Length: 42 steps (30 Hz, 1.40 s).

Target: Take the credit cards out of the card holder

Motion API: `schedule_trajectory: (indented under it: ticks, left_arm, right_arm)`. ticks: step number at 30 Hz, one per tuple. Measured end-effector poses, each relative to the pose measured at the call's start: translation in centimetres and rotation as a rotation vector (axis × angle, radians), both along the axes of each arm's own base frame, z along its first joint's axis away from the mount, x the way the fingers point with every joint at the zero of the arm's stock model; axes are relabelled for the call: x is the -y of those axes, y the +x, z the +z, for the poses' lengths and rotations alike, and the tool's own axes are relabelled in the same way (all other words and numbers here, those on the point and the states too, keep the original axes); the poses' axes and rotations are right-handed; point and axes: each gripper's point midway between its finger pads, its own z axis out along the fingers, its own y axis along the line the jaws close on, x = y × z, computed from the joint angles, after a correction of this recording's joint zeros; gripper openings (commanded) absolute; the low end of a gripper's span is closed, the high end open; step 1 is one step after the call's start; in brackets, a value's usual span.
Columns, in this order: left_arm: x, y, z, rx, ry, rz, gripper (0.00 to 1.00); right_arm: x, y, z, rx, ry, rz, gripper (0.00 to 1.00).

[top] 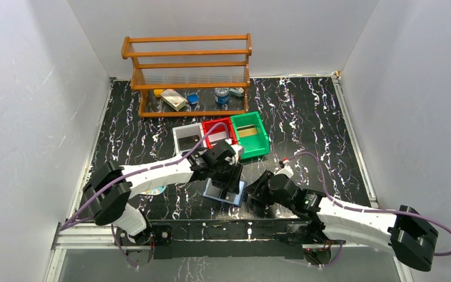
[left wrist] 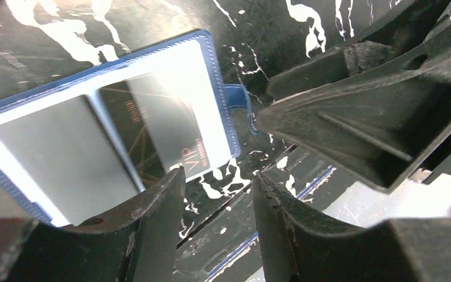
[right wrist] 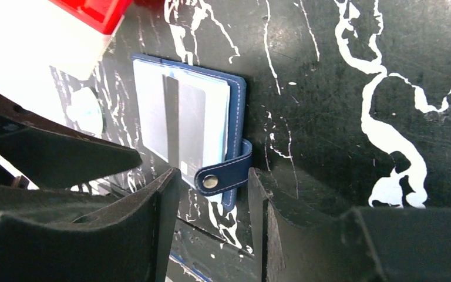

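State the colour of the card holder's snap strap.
Navy blue strap, silver snap; right wrist view.

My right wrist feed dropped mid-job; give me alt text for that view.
The card holder lies open on the black marbled table, cards in its pocket, its snap strap pointing into the gap of the open right gripper. A red bin corner shows top left.

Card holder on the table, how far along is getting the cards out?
Done: the card holder lies open, its strap unsnapped. In hand: the left gripper and right gripper sit beside it, jaws apart, holding nothing. Left: the dark card and the grey card are inside the holder; none is out.
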Motion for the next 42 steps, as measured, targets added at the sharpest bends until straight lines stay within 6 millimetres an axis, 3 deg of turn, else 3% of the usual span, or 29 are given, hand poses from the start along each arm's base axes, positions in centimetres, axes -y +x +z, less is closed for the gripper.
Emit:
schedule_trajectory:
  ticks: [9, 14, 20, 25, 33, 39, 42]
  left_arm:
    - [-4.9, 4.2, 3.7, 0.174, -0.037, 0.178, 0.53]
    - [-8.0, 5.7, 2.2, 0.149, -0.028, 0.281, 0.58]
    - [-8.6, 4.9, 0.9, 0.111, -0.039, 0.300, 0.61]
    - [-8.8, 4.7, 1.3, 0.126, -0.072, 0.315, 0.65]
    - [-8.6, 4.5, 1.5, 0.134, -0.125, 0.321, 0.79]
    - [-8.4, 4.5, 1.7, 0.148, -0.159, 0.320, 0.97]
    - [-7.9, 4.7, 2.0, 0.153, -0.185, 0.315, 0.98]
  right_arm:
    - [-0.3, -0.1, 2.2, 0.074, 0.066, 0.040, 0.53]
    - [-1.8, 0.0, 3.1, 0.084, 0.039, 0.111, 0.53]
    - [-5.6, 1.3, 5.1, 0.090, 0.003, 0.194, 0.52]
    - [-7.1, 1.6, 3.5, 0.049, -0.063, 0.236, 0.52]
    - [-6.4, 0.9, -1.2, -0.055, -0.161, 0.233, 0.51]
    - [-6.8, 0.9, -1.4, -0.077, -0.123, 0.204, 0.50]
    - [-6.7, 0.9, -1.3, -0.083, -0.107, 0.183, 0.50]
